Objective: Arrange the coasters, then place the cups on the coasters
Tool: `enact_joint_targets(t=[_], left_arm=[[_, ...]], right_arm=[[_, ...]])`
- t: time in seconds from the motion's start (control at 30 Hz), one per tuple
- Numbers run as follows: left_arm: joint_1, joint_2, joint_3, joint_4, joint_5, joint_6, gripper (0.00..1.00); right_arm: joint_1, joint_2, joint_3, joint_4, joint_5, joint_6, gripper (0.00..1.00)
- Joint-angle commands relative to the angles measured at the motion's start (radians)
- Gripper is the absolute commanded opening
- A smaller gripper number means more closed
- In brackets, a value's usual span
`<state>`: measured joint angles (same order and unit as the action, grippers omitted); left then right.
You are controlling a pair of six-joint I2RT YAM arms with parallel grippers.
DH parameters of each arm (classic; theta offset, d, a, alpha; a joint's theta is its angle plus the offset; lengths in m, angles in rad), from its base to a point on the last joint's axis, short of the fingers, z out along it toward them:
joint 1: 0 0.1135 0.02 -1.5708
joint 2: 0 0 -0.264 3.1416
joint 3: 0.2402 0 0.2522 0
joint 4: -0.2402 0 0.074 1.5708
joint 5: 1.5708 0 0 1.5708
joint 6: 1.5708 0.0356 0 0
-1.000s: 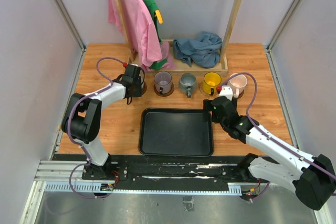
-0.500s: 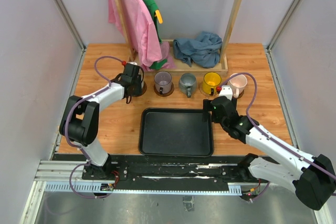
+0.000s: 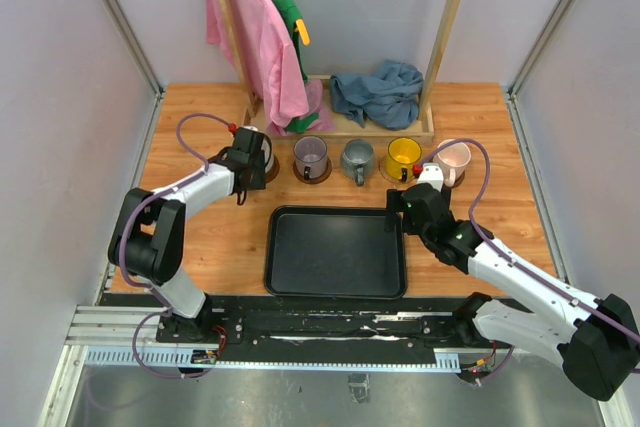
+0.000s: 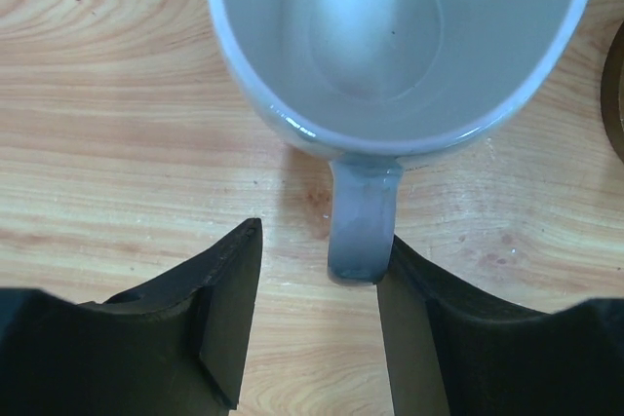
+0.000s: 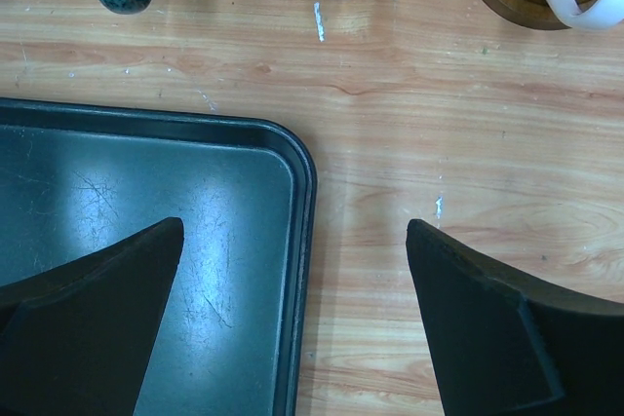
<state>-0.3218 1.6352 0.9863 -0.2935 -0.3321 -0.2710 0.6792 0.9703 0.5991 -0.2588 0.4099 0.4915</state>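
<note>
A cream-white cup (image 4: 400, 36) stands upright at the left end of the row, its handle (image 4: 361, 226) pointing between my left gripper's jaws. The left gripper (image 4: 322, 238) is open: the handle touches the right finger (image 4: 414, 328) and a gap separates it from the left finger. From above, this gripper (image 3: 250, 159) is beside the white cup (image 3: 264, 147). A coaster lies under that cup. The purple cup (image 3: 310, 155), grey-blue cup (image 3: 357, 157), yellow cup (image 3: 404, 155) and pink cup (image 3: 455, 159) each stand on a coaster. My right gripper (image 5: 292, 226) is wide open and holds nothing, over the tray's far right corner.
The black tray (image 3: 335, 252) lies in the middle near the arms, its rim (image 5: 307, 202) between my right fingers. A wooden rack (image 3: 345, 127) with hanging clothes and a blue cloth (image 3: 380, 92) stands just behind the cups. A dark coaster edge (image 4: 616, 94) shows at right.
My left gripper has drawn back a little to the left, so more of the white cup shows from above. The right arm has not moved.
</note>
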Motion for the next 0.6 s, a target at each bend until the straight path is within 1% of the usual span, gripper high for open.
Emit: enact_joint_targets(t=[0.0, 0.2, 0.33, 0.43, 0.57], left_arm=[[0.004, -0.052, -0.02, -0.012, -0.054, -0.012, 0.54], [0.003, -0.058, -0.02, -0.019, -0.064, -0.014, 0.56], [0.004, -0.071, -0.026, -0.019, -0.046, -0.014, 0.59], [0.004, -0.115, -0.037, -0.014, 0.012, -0.017, 0.62], [0.003, -0.219, -0.05, -0.004, 0.104, -0.026, 0.65]], right_arm=[[-0.015, -0.008, 0.003, 0.009, -0.002, 0.013, 0.98], [-0.015, 0.002, 0.005, 0.012, -0.008, 0.015, 0.98], [-0.015, 0.002, 0.002, 0.011, -0.008, 0.015, 0.98], [-0.015, 0.003, 0.002, 0.011, -0.005, 0.015, 0.98], [-0.014, 0.007, 0.003, 0.013, -0.004, 0.015, 0.98]])
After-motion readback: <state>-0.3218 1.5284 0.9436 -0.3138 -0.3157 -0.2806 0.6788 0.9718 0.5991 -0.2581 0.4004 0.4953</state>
